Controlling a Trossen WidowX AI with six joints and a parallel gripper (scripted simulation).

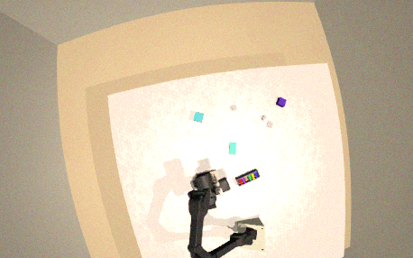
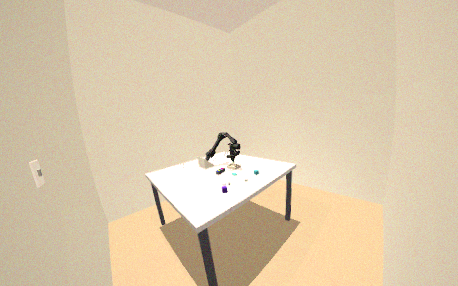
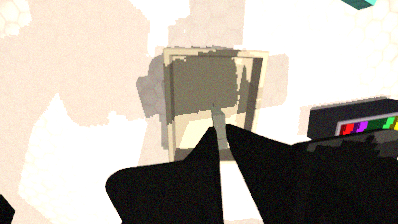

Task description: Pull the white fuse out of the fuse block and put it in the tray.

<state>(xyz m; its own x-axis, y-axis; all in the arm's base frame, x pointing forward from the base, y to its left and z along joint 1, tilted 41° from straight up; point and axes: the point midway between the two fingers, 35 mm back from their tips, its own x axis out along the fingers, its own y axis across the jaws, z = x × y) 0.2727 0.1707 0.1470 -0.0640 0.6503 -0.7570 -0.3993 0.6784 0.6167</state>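
Observation:
My gripper (image 3: 219,130) is shut on the white fuse (image 3: 219,120), which looks grey in the shade and sticks out past the fingertips. In the wrist view the fuse overlaps the inside of the shallow beige tray (image 3: 168,100) (image 2: 234,167). The exterior view shows the gripper above the tray; the gap under the fuse is too small to judge. In the top view the arm hides most of the tray. The black fuse block (image 1: 237,181) (image 3: 324,117) stands to the right of the tray, apart from the gripper, with red (image 3: 347,130), purple, green, yellow and blue fuses in it.
A turquoise flat block (image 1: 233,148) (image 2: 234,174) lies beyond the fuse block. A cyan cube (image 1: 198,116) (image 2: 256,172), a dark purple cube (image 1: 281,102) (image 2: 224,189) and several small pale cubes (image 1: 234,107) stand farther out. The arm's base stands on a pale box (image 1: 258,242).

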